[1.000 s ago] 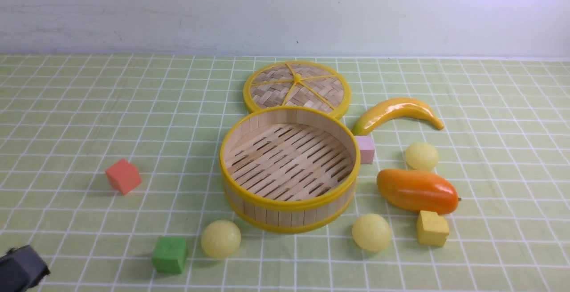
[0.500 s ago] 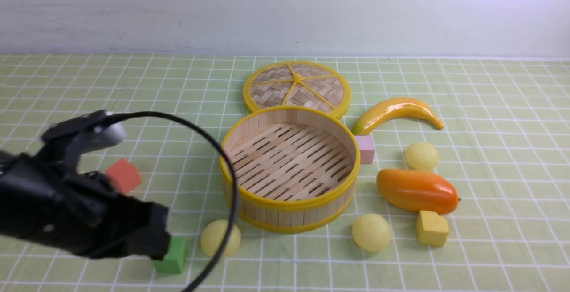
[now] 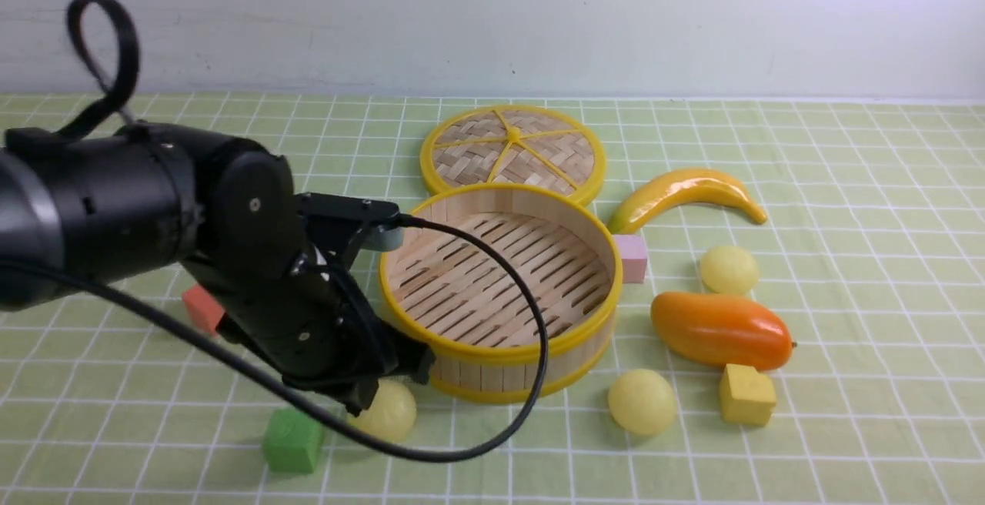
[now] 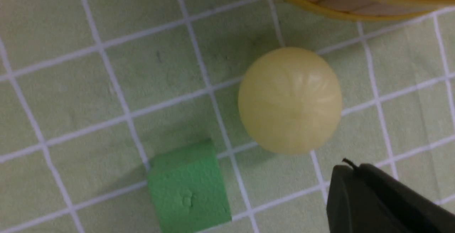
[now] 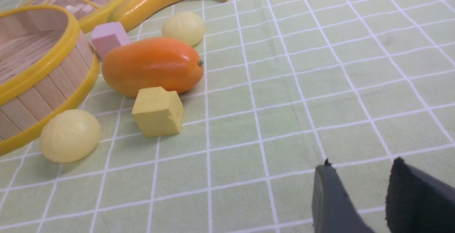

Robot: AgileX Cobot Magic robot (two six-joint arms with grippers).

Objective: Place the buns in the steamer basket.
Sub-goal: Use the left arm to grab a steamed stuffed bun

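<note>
The steamer basket (image 3: 500, 352) stands empty at the middle of the green checked cloth. Three pale-yellow buns lie on the cloth around it: one at its front left (image 3: 395, 414), one at its front right (image 3: 642, 402), one further right beyond the mango (image 3: 729, 269). My left gripper (image 3: 360, 403) hangs just over the front-left bun (image 4: 289, 99), a little to its near side; its fingers (image 4: 350, 171) are shut and empty. My right gripper (image 5: 359, 165) is open and empty, low over bare cloth to the right of the other two buns (image 5: 69, 135) (image 5: 183, 27).
A green cube (image 3: 292, 440) sits close to the left of the front-left bun. A red cube (image 3: 202, 309) is half hidden behind my left arm. Right of the basket lie a pink cube (image 3: 632, 257), an orange mango (image 3: 719, 330), a yellow cube (image 3: 746, 395) and a banana (image 3: 685, 193). The woven lid (image 3: 512, 152) lies behind.
My left arm has swung in from the lower left corner and now reaches over the front-left bun, covering part of the red cube. The objects have not moved.
</note>
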